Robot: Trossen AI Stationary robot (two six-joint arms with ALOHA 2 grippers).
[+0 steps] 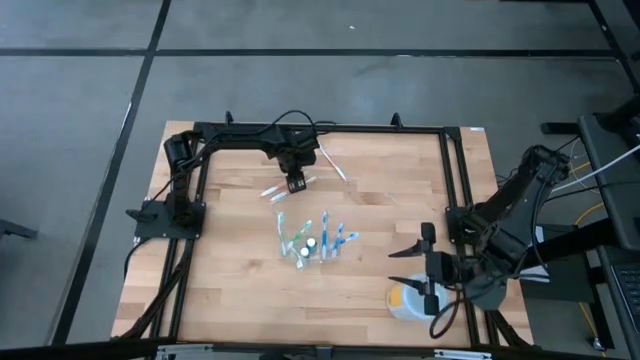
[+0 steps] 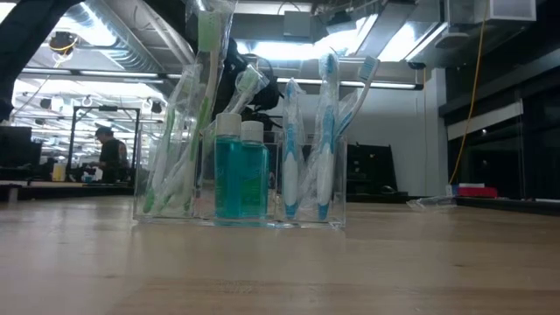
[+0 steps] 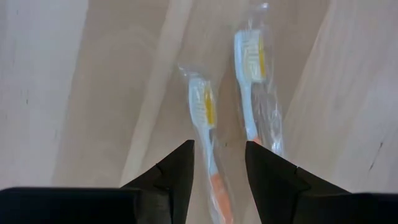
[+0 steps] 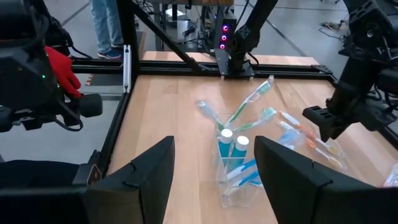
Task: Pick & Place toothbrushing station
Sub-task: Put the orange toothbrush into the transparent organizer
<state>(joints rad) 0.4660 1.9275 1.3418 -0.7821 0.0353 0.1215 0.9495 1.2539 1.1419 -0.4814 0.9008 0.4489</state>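
Toothbrushing station [image 1: 312,243] sits near the middle of the wooden table [image 1: 230,290], upright, nothing gripping it. In the low view it's a clear plastic holder with compartments: green-handled toothbrushes [image 2: 194,131] in wrappers in one end compartment, two small bottles of blue-green liquid [image 2: 241,175] with white caps in the middle, blue-and-white wrapped toothbrushes [image 2: 319,131] in the other end. Left gripper [image 1: 296,183] is toward the far side of the table, pointed down over two wrapped toothbrushes [image 1: 274,192] lying flat on the wood. From its wrist camera: fingers [image 3: 171,177] stand partly apart with a clear gap, nothing clamped between them; one orange-handled wrapped brush [image 3: 208,143] runs through that gap below the tips, the second brush [image 3: 255,87] lies just beside it (can't tell whether the fingertips touch the table or the wrapper). Another wrapped brush [image 1: 333,165] lies further back, near the frame rail. Right gripper [image 1: 420,265] is at the near right of the table, well apart from the station, jaws spread wide and empty, pointing toward the station. A round white and yellow container [image 1: 408,300] sits just beside it near the table's front edge. A person [image 2: 109,157] shows in the room behind.
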